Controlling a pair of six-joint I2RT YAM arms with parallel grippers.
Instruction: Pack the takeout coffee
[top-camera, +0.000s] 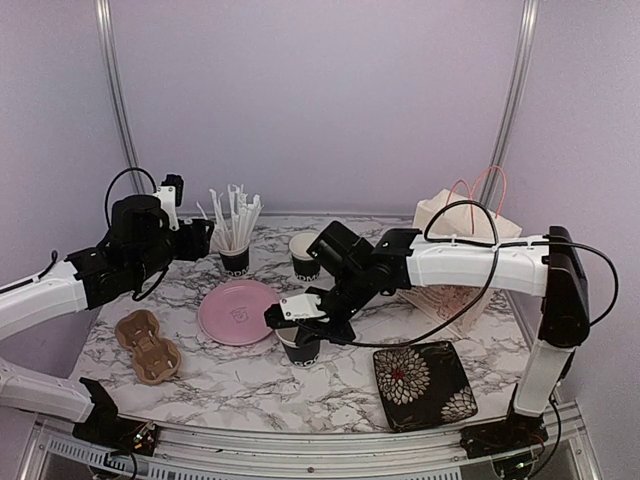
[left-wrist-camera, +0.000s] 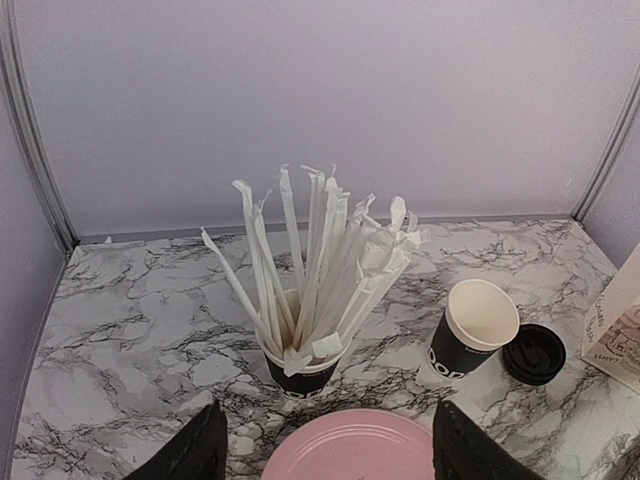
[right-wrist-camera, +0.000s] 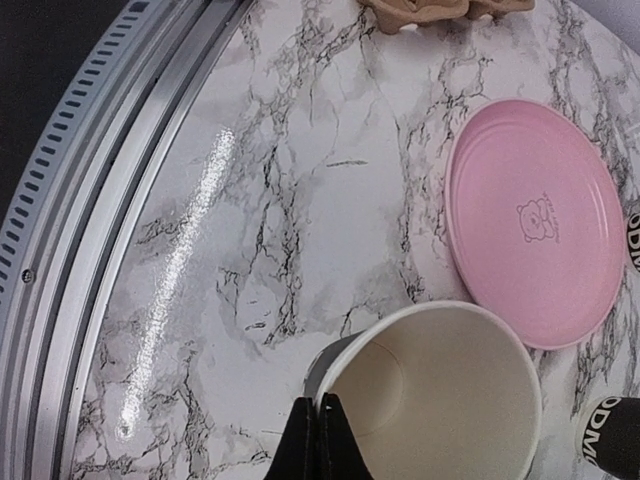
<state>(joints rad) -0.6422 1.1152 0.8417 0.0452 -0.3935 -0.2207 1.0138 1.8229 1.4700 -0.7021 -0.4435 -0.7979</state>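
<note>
With your right gripper (right-wrist-camera: 320, 422) clamped on the cup (right-wrist-camera: 440, 400) beside the pink plate (right-wrist-camera: 530, 220) and your left gripper (left-wrist-camera: 330, 430) apart, let go of it where it stands next.

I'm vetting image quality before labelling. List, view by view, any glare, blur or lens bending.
Top view: soft, even light, only faint shadows on the table. Left wrist: straws sharp, the near fingers dark and blurred, the corner post bends with the lens. Right wrist: a long white glare streak across the table; the close cup is evenly lit.
</note>
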